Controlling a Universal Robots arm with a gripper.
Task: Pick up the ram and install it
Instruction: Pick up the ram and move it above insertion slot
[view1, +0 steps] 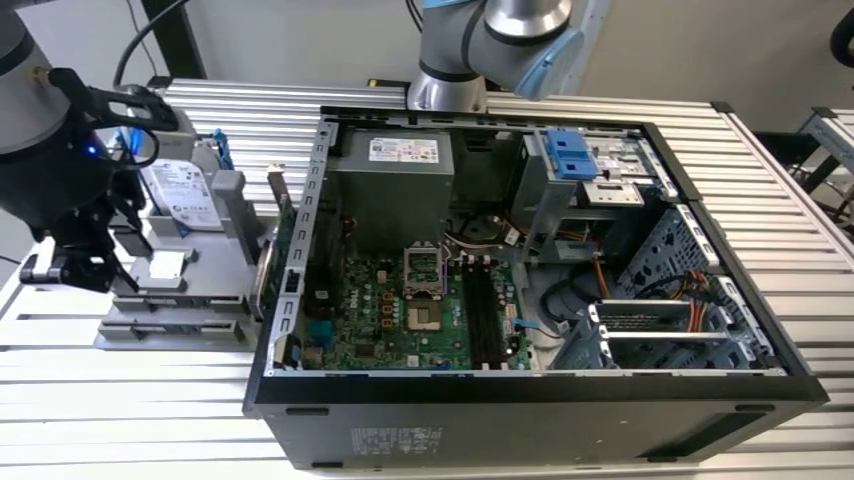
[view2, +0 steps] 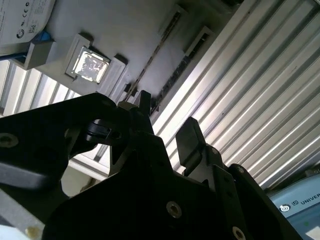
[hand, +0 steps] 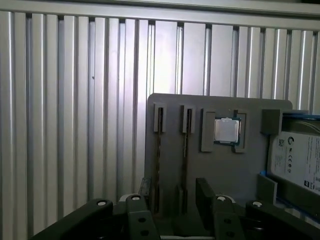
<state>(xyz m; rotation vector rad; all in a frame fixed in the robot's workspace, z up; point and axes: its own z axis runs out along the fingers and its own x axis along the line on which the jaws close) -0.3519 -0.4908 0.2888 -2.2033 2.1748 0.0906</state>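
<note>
The ram (hand: 186, 150) shows as a thin dark stick standing on edge in a narrow slot of the grey fixture (hand: 220, 175). A second, similar strip (hand: 159, 150) stands in the slot beside it. In the second wrist view the ram (view2: 177, 75) runs toward the gap between my fingers. My gripper (hand: 175, 195) hovers open just above the slots' near end, with nothing between its black fingers (view2: 190, 132). In the exterior view my gripper (view1: 80, 268) hangs over the fixture (view1: 174, 300) at the exterior view's left, outside the computer case.
The fixture also holds a square processor chip (hand: 226, 131) and a silver hard drive (view1: 180, 195) in a blue frame. The open computer case (view1: 320, 250) lies at centre, with long black motherboard slots (view1: 481, 310). A second arm's base (view1: 447, 90) stands behind it.
</note>
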